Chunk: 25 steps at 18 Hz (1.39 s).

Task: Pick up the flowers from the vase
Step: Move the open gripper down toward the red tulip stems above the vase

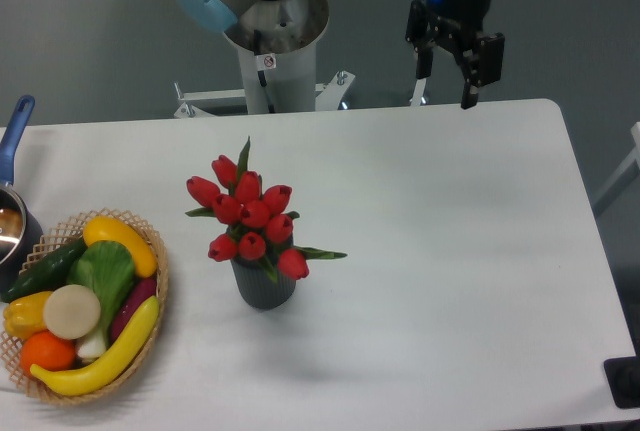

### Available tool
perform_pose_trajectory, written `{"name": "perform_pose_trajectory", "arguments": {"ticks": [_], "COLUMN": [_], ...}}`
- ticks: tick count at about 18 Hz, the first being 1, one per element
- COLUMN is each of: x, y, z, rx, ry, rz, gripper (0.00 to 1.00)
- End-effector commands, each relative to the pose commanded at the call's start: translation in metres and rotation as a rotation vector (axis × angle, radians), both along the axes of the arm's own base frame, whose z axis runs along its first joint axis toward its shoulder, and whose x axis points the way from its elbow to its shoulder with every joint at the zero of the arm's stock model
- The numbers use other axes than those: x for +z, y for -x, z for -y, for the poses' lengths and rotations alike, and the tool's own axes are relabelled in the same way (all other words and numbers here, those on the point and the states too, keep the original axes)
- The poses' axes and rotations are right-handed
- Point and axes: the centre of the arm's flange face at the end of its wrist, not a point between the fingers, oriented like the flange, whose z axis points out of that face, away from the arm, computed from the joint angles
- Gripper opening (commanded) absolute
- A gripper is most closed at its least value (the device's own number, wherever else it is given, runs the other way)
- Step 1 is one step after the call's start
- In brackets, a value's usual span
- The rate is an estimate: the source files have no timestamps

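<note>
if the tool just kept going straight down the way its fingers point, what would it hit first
Most likely the bare table near its far edge. The tool hangs open with its fingers pointing down, well off to the side of the flowers and vase. Depth is hard to judge from this one view.

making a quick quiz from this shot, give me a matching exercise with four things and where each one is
Things:
1. flowers
2. gripper
3. basket
4. pot

Places:
A. at the table's left edge, partly cut off by the picture
B. standing in the vase near the middle of the table
C. front left of the table, full of fruit and vegetables
D. open, above the table's far edge, to the right

Pairs: 1-B, 2-D, 3-C, 4-A
</note>
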Motion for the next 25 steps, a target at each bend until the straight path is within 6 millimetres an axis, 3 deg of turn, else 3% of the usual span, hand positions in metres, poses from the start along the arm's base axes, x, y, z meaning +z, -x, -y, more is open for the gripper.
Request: {"name": "perform_pose_trajectory", "arguments": {"ticks": [10, 15, 20, 25], "x": [-0.005, -0.014, -0.032, -0.059], "y": [-0.003, -0.008, -0.027, -0.049], "z": [-0.003, -0.014, -0.042, -0.068], "rx": [0.049, 0.167, 0.261, 0.199], "ry": [-0.023, -0.154, -0.205, -0.200], "rz": [0.034, 0.097, 0.196, 0.275], "gripper": [1.00, 1.00, 1.00, 1.00]}}
